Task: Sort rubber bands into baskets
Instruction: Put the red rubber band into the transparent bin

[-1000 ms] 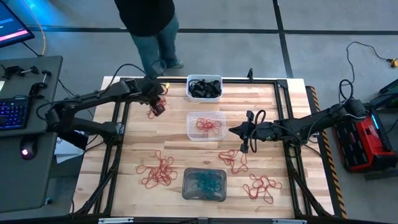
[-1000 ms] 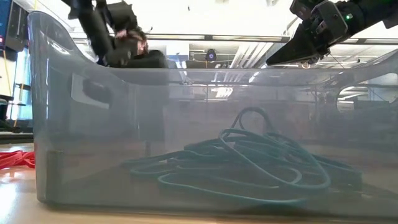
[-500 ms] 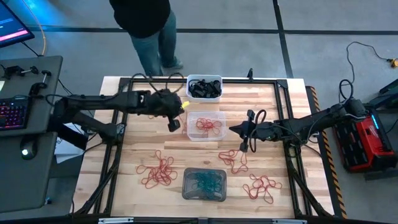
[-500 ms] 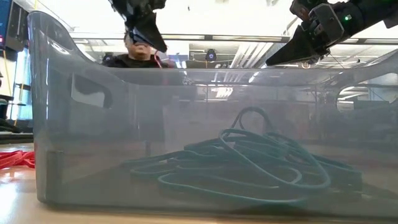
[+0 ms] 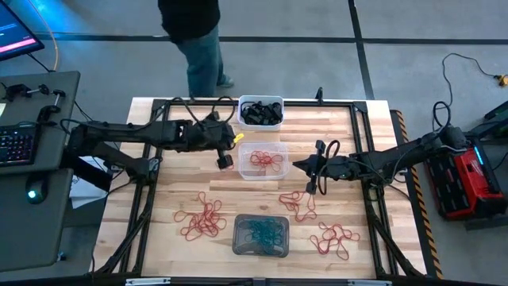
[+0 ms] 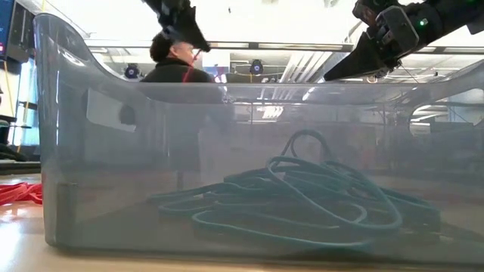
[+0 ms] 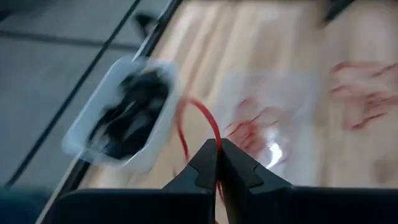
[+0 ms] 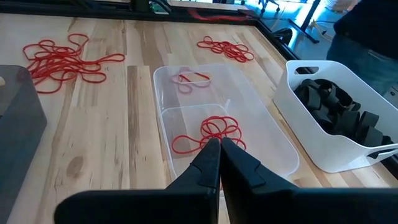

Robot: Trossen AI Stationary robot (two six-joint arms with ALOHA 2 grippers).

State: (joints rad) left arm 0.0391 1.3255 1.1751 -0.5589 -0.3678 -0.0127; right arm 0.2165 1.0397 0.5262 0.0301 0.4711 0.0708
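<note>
Over the wooden desk, the left claw is gripping a thin red rubber band just beside the clear plastic basket, likely needing release there, while the right claw is hovering clenched, seemingly empty.

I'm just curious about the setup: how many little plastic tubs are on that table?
3. The white basket stands at the table's far edge, the clear basket in the middle, and the grey basket nearest the near edge. None seems hidden.
</note>
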